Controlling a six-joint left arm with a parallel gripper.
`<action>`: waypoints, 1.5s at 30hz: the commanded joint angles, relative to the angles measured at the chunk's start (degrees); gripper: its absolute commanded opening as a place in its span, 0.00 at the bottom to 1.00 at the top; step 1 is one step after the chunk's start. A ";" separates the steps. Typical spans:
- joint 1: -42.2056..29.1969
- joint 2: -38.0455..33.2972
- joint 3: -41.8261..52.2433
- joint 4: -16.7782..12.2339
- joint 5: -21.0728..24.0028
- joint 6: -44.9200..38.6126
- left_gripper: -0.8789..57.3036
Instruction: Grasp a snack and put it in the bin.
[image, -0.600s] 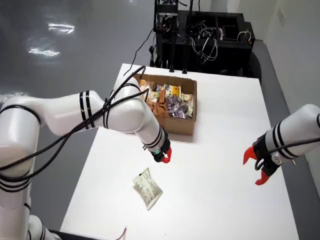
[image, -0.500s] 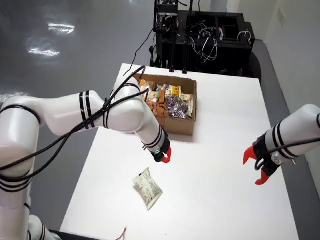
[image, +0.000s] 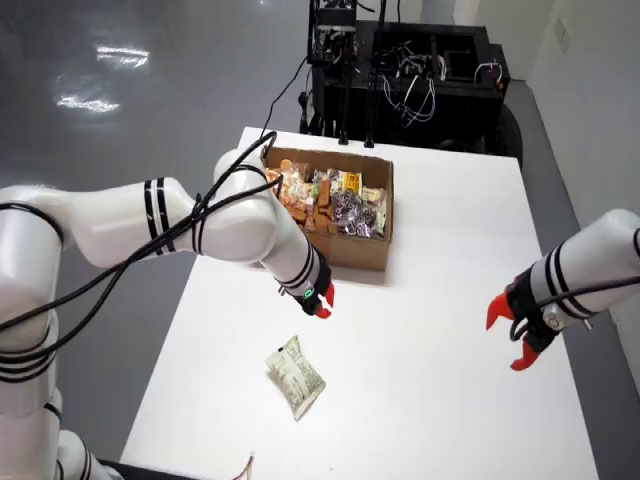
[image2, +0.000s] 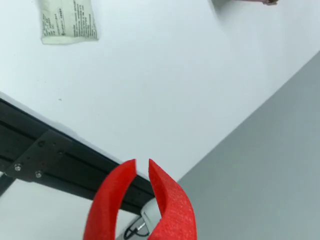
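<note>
A pale green snack packet (image: 295, 375) lies flat on the white table (image: 430, 400), near its front left. It also shows at the top left of the wrist view (image2: 67, 22). The working arm, on the left in the overhead view, holds its red gripper (image: 320, 300) above the table between the packet and the cardboard box (image: 345, 250). In the wrist view the red fingertips (image2: 142, 167) are nearly touching with nothing between them. The box holds several wrapped snacks (image: 335, 205).
A second arm with an open red gripper (image: 520, 335) hangs over the table's right side. Black equipment with cables (image: 400, 75) stands behind the table. The table's edge and frame (image2: 60, 155) and the grey floor (image2: 270, 165) show in the wrist view.
</note>
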 joint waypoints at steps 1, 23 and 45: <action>0.95 1.30 1.55 0.21 -0.90 -0.83 0.19; 5.51 12.76 5.93 0.78 -14.01 2.34 0.75; 10.75 30.63 2.63 2.86 -20.78 6.15 0.85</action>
